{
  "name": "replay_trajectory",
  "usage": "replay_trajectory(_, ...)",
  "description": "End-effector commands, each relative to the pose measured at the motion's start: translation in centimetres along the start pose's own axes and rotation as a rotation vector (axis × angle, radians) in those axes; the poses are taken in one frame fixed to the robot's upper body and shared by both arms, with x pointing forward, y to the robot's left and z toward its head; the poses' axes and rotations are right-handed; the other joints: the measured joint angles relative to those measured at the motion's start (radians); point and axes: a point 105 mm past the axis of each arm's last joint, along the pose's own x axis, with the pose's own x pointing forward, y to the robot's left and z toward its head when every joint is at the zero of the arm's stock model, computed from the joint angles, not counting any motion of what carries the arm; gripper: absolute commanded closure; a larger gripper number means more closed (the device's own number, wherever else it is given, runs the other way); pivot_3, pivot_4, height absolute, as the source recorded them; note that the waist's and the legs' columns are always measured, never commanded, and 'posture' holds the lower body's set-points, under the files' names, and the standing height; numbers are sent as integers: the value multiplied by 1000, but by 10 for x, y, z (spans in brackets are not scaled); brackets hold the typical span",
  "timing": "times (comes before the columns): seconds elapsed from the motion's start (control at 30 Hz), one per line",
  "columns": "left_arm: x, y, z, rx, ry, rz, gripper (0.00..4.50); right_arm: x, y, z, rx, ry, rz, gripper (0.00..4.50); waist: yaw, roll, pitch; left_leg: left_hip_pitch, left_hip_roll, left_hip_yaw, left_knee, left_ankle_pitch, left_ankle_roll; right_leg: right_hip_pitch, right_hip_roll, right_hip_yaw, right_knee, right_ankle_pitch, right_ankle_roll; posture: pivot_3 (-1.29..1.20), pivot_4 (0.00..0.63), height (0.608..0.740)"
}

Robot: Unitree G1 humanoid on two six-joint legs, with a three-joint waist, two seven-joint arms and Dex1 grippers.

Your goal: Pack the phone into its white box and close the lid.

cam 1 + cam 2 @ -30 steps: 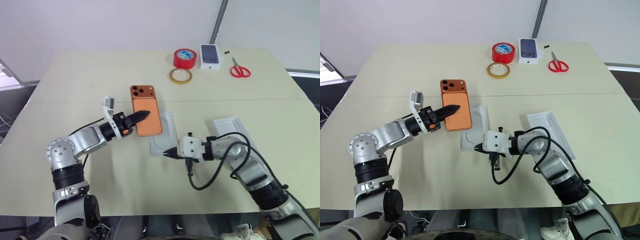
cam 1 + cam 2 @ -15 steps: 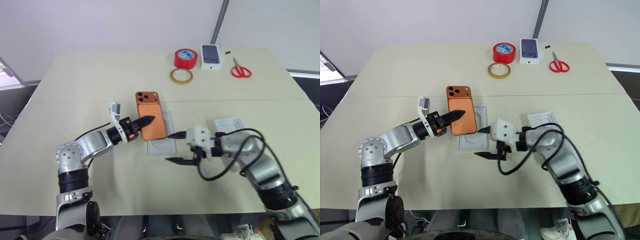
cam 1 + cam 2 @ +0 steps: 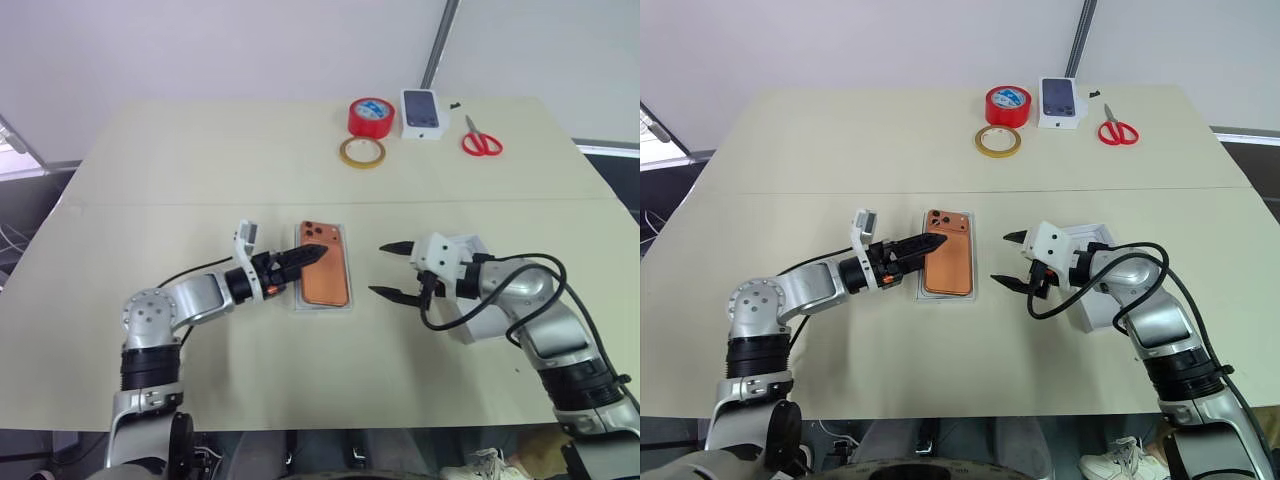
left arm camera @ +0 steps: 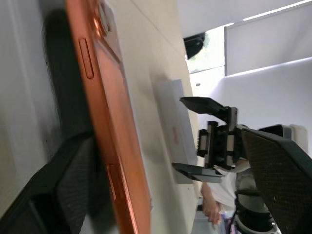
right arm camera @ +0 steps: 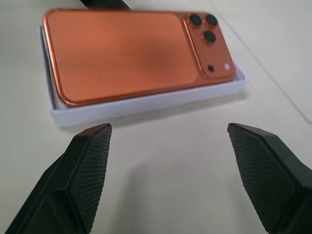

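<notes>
A: Where is the phone (image 3: pixel 326 275) right now?

B: It lies back-up in the white box (image 5: pixel 146 105), the shallow tray near the middle of the cream surface (image 3: pixel 200 170). The three dark lenses sit at the far end of the tray, away from the robot.

A: And the left gripper (image 3: pixel 925 243)?

B: Its tips are at the phone's left edge. In the head views the black fingers look stacked one over the other, so the gap is hard to read there. The left wrist view shows one finger (image 4: pixel 63 185) on each side of the orange phone edge, so the jaws are spread with the phone's side between them. I cannot tell whether they touch it.

A: The right gripper (image 3: pixel 390 270)?

B: Just to the right of the tray, pointing toward it, jaws spread wide and holding nothing. In its wrist view both fingertips (image 5: pixel 90 165) stand apart over bare surface short of the tray wall.

A: Where is the lid (image 3: pixel 470 290)?

B: On the surface to the right, partly behind the right arm, well apart from the tray.

A: Any writing or brand to read?

B: None that I can make out. At the far edge there is a small white box (image 3: pixel 421 112) with a dark phone picture on top, but no legible text. Beside it lie a red tape roll (image 3: pixel 370 116), a tan tape ring (image 3: pixel 360 152) and red-handled scissors (image 3: pixel 481 140).
</notes>
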Motion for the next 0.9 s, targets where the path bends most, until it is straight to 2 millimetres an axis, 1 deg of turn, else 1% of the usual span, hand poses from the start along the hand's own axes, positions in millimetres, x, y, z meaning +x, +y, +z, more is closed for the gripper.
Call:
replay_trajectory(0.03, -5, -18, 8, 64, -11, -46, 121, 4, -1, 11, -44, -37, -9, 492, 0, 0, 0, 0, 0, 0, 0, 0, 0, 0, 0, 0, 0, 0, 0, 0, 150, 740)
replay_trajectory(0.1, -7, -23, 9, 86, 1, -56, 121, 8, -1, 12, -46, -43, -9, 492, 0, 0, 0, 0, 0, 0, 0, 0, 0, 0, 0, 0, 0, 0, 0, 0, 150, 740)
replay_trajectory(0.33, -23, -28, 6, 144, 46, -36, 121, 14, -1, 12, -53, -45, -4, 492, -2, 0, 0, 0, 0, 0, 0, 0, 0, 0, 0, 0, 0, 0, 0, 0, 150, 740)
replay_trajectory(0.43, -33, -27, 12, 181, 38, -1, 121, 16, 0, 12, -56, -45, 3, 492, -3, 0, 0, 0, 0, 0, 0, 0, 0, 0, 0, 0, 0, 0, 0, 0, 150, 740)
replay_trajectory(0.47, -35, -24, 19, 217, 3, 33, 121, 16, -1, 12, -46, -43, -4, 492, -3, 0, 0, 0, 0, 0, 0, 0, 0, 0, 0, 0, 0, 0, 0, 0, 150, 740)
replay_trajectory(0.5, -35, -21, 30, 248, -52, 71, 343, 16, -3, 11, -23, -44, -14, 752, -2, 0, 0, 0, 0, 0, 0, 0, 0, 0, 0, 0, 0, 0, 0, 0, 150, 740)
replay_trajectory(0.53, -36, -12, 43, 304, -107, 156, 619, 16, -3, 11, -28, -44, -12, 1027, -1, 0, 0, 0, 0, 0, 0, 0, 0, 0, 0, 0, 0, 0, 0, 0, 150, 740)
replay_trajectory(0.57, -37, -5, 54, 396, -144, 232, 929, 16, -4, 11, -44, -43, -18, 1381, -1, 0, 0, 0, 0, 0, 0, 0, 0, 0, 0, 0, 0, 0, 0, 0, 150, 740)
replay_trajectory(0.6, -38, 1, 59, 518, -146, 296, 1326, 17, -7, 10, -67, -41, -35, 1800, -1, 0, 0, 0, 0, 0, 0, 0, 0, 0, 0, 0, 0, 0, 0, 0, 150, 740)
replay_trajectory(0.63, -38, 6, 59, 635, -116, 341, 1862, 19, -10, 10, -93, -35, -58, 2312, -1, 0, 0, 0, 0, 0, 0, 0, 0, 0, 0, 0, 0, 0, 0, 0, 150, 740)
replay_trajectory(0.67, -36, 11, 58, 693, -105, 356, 2336, 21, -13, 7, -115, -17, -76, 2796, -2, 1, 0, 0, 0, 0, -1, 0, 0, 0, 0, 0, 0, 0, 0, 0, 150, 740)
replay_trajectory(0.77, -27, 25, 52, 716, -73, 368, 3891, 28, -15, -3, -203, 41, -88, 4370, 0, 2, 0, 0, -1, 1, -2, 0, 0, 0, 0, 0, -2, 0, 0, 0, 150, 740)
replay_trajectory(0.8, -23, 29, 45, 763, -26, 371, 4327, 31, -14, -5, -201, 46, -81, 4500, 0, 2, 0, 0, 0, 1, -2, 0, 0, 0, 0, 0, -2, 0, 0, 0, 150, 740)
replay_trajectory(0.83, -19, 34, 35, 797, 35, 369, 4448, 33, -13, -7, -196, 52, -76, 4500, -1, 2, 0, 0, 0, 1, -2, 0, 0, 0, 0, 0, -2, 0, 0, 0, 150, 740)
replay_trajectory(0.9, -10, 38, 20, 824, 96, 337, 4448, 37, -13, -10, -215, 67, -70, 4500, -2, 2, 1, 0, 0, 1, -2, 0, 0, 0, 0, 0, -2, 0, 0, 0, 150, 740)
